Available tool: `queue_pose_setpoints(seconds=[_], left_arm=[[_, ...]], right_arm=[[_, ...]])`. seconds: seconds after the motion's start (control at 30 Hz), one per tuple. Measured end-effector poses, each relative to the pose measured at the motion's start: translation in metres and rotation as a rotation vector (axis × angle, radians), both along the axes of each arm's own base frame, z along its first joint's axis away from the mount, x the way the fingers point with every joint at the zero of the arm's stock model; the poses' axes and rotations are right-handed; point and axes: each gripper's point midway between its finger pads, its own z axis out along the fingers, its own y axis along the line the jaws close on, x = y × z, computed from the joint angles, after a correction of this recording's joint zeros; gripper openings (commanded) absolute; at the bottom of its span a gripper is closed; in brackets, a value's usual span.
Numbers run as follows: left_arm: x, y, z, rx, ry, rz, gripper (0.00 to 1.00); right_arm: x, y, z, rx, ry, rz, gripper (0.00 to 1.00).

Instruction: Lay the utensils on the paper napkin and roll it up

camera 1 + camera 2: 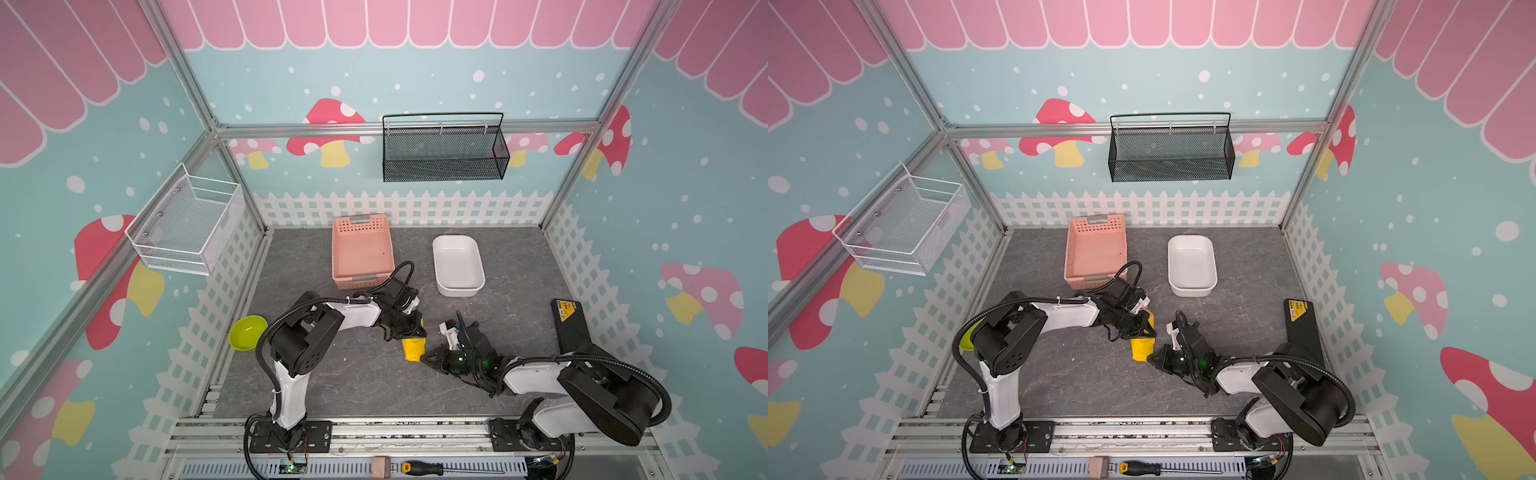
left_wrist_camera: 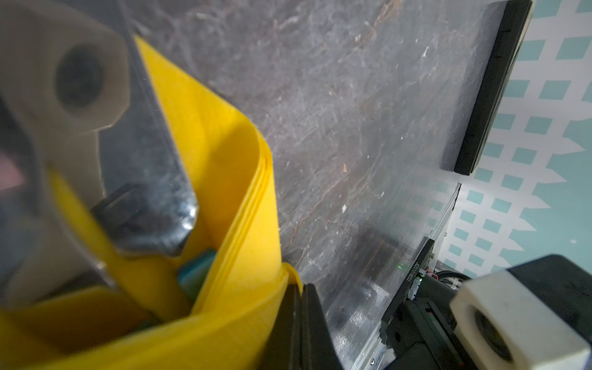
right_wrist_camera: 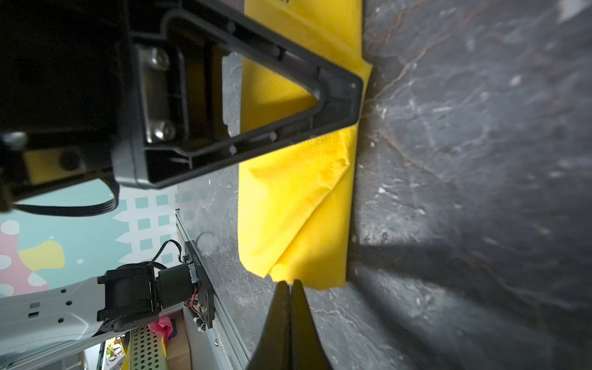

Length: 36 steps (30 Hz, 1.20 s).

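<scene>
The paper napkin (image 1: 414, 349) (image 1: 1140, 350) lies near the table's middle as a narrow yellow bundle, folded over on itself. Of the utensils, only a teal handle end (image 2: 195, 272) and a shiny metal part show, inside the folds; the rest is hidden. My left gripper (image 1: 422, 333) (image 2: 301, 288) is shut at the bundle's far end, with an edge of the napkin (image 2: 243, 256) caught at its tips. My right gripper (image 1: 423, 357) (image 3: 290, 285) is shut too. Its tips touch the near end of the napkin (image 3: 304, 208) and hold nothing that I can see.
A pink basket (image 1: 362, 253) and a white dish (image 1: 457, 266) stand behind the arms. A lime-green bowl (image 1: 248, 332) sits at the left edge and a black box (image 1: 571, 328) at the right. A screwdriver (image 1: 432, 468) lies on the front rail.
</scene>
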Motion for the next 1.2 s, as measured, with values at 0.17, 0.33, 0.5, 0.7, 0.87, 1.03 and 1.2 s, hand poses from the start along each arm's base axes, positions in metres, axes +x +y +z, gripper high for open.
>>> queue_pose_setpoints(seconds=[0.17, 0.33, 0.5, 0.7, 0.87, 1.03, 1.2], left_arm=[[0.001, -0.001, 0.001, -0.005, -0.005, 0.001, 0.00], [0.001, 0.001, -0.001, -0.004, -0.003, 0.005, 0.00], [0.001, 0.001, -0.001, -0.005, -0.003, 0.006, 0.00], [0.002, 0.001, -0.001, -0.006, -0.005, 0.007, 0.00], [0.001, 0.001, 0.000, -0.007, -0.007, 0.007, 0.00], [0.003, 0.000, 0.011, -0.023, -0.022, 0.013, 0.00], [0.009, -0.004, 0.027, -0.048, -0.041, 0.025, 0.00]], right_arm=[[0.001, 0.001, -0.003, 0.000, 0.011, -0.003, 0.00], [0.002, 0.004, -0.012, -0.015, 0.037, 0.006, 0.00], [0.009, 0.013, -0.008, 0.003, 0.029, 0.018, 0.00], [0.013, 0.018, -0.008, 0.011, 0.024, 0.026, 0.00], [0.012, 0.021, -0.013, 0.010, 0.038, 0.037, 0.00], [0.014, 0.023, -0.013, 0.009, 0.047, 0.048, 0.00], [0.013, 0.024, -0.014, 0.000, 0.045, 0.063, 0.00]])
